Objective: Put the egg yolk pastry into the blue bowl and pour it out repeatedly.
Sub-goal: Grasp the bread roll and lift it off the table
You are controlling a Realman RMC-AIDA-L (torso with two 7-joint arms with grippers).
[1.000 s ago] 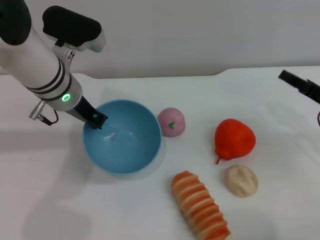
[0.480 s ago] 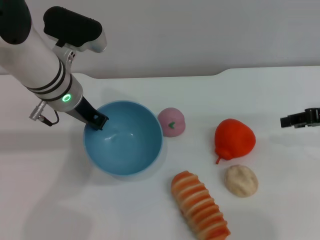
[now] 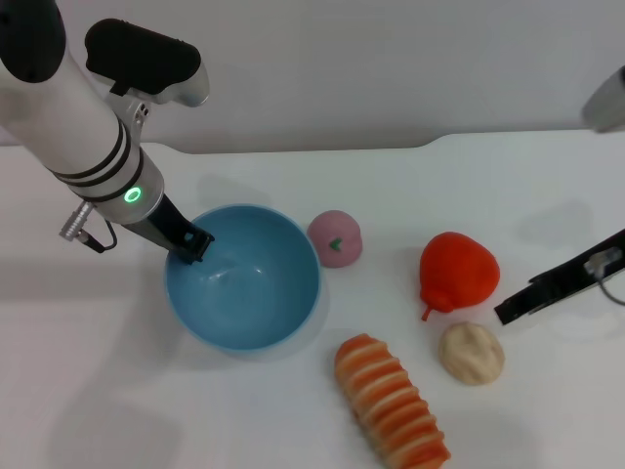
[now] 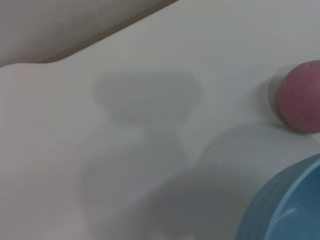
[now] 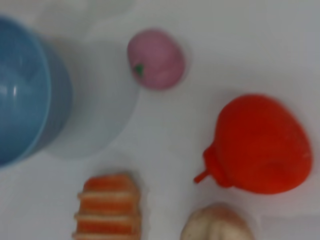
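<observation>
The egg yolk pastry (image 3: 471, 353), a pale beige wrinkled lump, lies on the white table in front of the red pear (image 3: 458, 273). It also shows at the edge of the right wrist view (image 5: 217, 224). My right gripper (image 3: 515, 308) hangs low just to the right of the pastry, apart from it. The light-blue bowl (image 3: 242, 277) stands upright and empty at centre left, and also shows in both wrist views (image 5: 22, 90) (image 4: 285, 205). My left gripper (image 3: 188, 242) is shut on the bowl's far left rim.
A pink ball (image 3: 335, 238) with a green mark sits right of the bowl. An orange-and-cream striped roll (image 3: 391, 401) lies near the front edge, left of the pastry. The table's raised back edge (image 3: 322, 149) runs behind everything.
My right gripper has come in from the far right and dropped down beside the pastry. The left gripper and the bowl have shifted slightly toward the front.
</observation>
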